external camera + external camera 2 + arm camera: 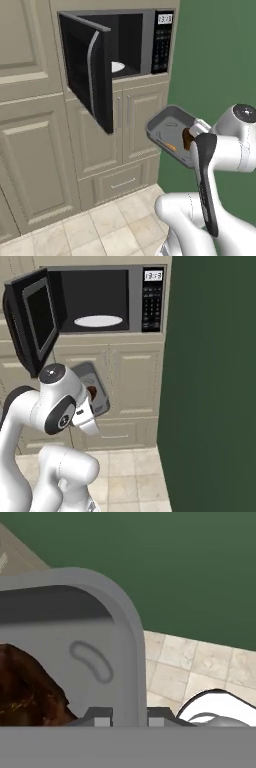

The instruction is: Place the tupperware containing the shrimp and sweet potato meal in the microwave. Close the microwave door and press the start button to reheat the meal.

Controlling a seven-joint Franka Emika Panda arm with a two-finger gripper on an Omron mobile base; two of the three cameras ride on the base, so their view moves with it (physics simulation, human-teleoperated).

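Note:
My gripper [194,134] is shut on the rim of the grey tupperware [169,127], which hangs tilted in the air below and to the right of the microwave [162,42]. In the hand view the fingertips of the gripper [130,716] pinch the container's wall [127,657]. Inside lie a brown lump [187,138] and an orange bit [170,147] of the meal; the lump [25,687] sits close to the fingers. The microwave door [85,70] stands wide open to the left, showing its curved grey handle [91,60]. The white turntable [98,321] is bare. From the right, my arm covers part of the tupperware [95,381].
Beige cabinet doors [100,135] and a drawer [122,182] lie below the microwave, with taller cabinets [30,150] to the left. A dark green wall [215,381] stands close on the right. Pale floor tiles [100,225] lie below.

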